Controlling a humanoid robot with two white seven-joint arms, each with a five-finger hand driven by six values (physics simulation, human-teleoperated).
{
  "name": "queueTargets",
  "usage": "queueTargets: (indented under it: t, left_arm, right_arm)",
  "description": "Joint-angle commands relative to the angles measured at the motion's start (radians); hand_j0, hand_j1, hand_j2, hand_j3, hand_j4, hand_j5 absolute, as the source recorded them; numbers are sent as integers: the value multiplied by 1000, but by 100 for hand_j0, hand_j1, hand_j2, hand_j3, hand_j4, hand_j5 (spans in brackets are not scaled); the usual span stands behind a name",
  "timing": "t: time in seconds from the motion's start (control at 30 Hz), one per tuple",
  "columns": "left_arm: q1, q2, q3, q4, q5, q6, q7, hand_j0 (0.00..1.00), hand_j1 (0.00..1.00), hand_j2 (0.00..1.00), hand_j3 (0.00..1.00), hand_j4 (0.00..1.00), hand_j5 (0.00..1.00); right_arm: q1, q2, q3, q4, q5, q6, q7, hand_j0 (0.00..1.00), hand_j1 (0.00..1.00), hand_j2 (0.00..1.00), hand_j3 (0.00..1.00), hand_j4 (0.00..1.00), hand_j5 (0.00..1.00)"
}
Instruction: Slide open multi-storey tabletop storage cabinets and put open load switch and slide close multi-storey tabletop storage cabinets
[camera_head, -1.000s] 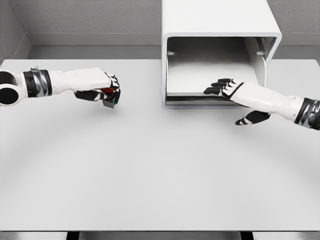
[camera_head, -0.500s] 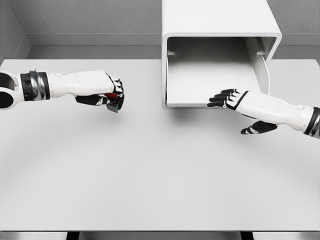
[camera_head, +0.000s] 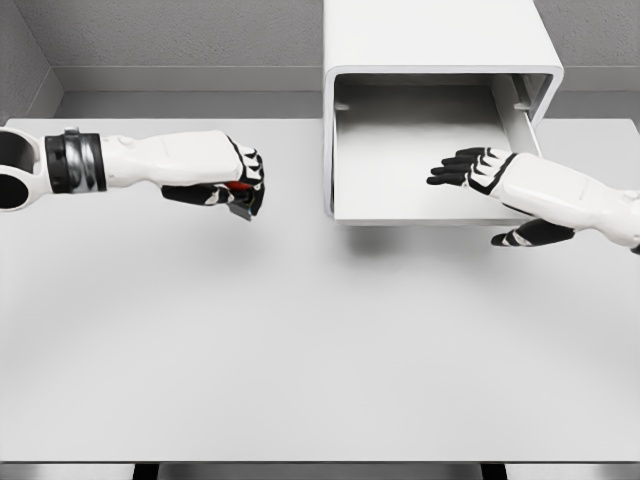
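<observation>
On the pale grey bench (camera_head: 320, 340), the left hand (camera_head: 238, 182), left of centre, is clamped on the small dark red-marked load switch (camera_head: 243, 197). It should travel level toward the open white cabinet drawer (camera_head: 420, 170), upper right, clearing its front lip; the right hand (camera_head: 475, 170), fingers spread, should move aside.

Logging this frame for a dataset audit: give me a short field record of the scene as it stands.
cabinet: white, at table's far edge
drawer: slid open, nothing seen inside
left robot hand: closed on the load switch, left of the cabinet
right robot hand: fingers spread, over the drawer's right part
table: white
</observation>
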Motion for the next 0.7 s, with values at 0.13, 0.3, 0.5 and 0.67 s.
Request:
queueTargets:
  t: [0.13, 0.3, 0.5, 0.67]
  left_arm:
    - [-43, -10, 1, -29, 5, 2, 1, 38, 38, 38, 38, 38, 38]
    - [-90, -15, 2, -57, 13, 2, 1, 39, 39, 39, 39, 39, 39]
    - [-123, -15, 1, -81, 30, 2, 1, 39, 39, 39, 39, 39, 39]
    - [-153, -32, 1, -81, 44, 2, 1, 39, 39, 39, 39, 39, 39]
  right_arm:
    - [5, 0, -7, -2, -9, 2, -1, 100, 100, 100, 100, 100, 100]
    - [18, -4, -12, -2, -9, 2, -2, 100, 100, 100, 100, 100, 100]
    - [31, -5, -32, -2, -9, 2, -2, 100, 100, 100, 100, 100, 100]
    - [31, 0, -30, -9, -9, 2, -4, 100, 100, 100, 100, 100, 100]
